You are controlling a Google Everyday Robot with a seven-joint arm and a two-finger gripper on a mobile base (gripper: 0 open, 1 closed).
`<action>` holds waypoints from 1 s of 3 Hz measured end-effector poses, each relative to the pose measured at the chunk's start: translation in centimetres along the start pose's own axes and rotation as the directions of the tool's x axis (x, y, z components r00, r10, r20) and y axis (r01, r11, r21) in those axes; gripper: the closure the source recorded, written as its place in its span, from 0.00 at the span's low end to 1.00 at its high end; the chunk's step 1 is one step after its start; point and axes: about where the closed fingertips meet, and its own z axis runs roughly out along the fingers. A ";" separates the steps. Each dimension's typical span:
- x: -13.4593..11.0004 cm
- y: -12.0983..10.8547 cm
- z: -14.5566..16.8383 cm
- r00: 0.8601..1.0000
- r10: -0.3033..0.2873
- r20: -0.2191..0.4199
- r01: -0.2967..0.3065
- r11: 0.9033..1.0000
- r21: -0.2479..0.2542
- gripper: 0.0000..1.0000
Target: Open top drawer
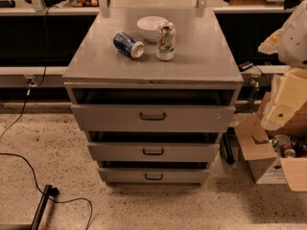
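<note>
The top drawer (153, 117), a wide, flat grey metal front, sat level with a small dark handle at its centre and a dark gap along its upper edge. The gripper (284, 97) hung at its 3 o'clock, apart.

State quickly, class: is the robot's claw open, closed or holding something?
Claw: at the right edge, apart from the top drawer; open.

The top drawer (152, 117) is grey with a small dark handle. The tabletop (96, 61) is grey too. On it are a blue can (128, 44), a white and green can (166, 41) and a white bowl (149, 25). The gripper (283, 107), at the right edge, is pale yellow. The floor (144, 205) is tan with dark specks.
</note>
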 end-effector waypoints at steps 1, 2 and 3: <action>0.0 0.0 0.0 1.000 0.000 0.000 0.000 1.000 0.000 0.00; -0.7 -0.7 4.8 1.000 0.008 0.012 -0.007 0.999 -0.033 0.00; -1.4 -0.4 10.8 0.997 0.009 0.076 -0.003 0.997 -0.071 0.00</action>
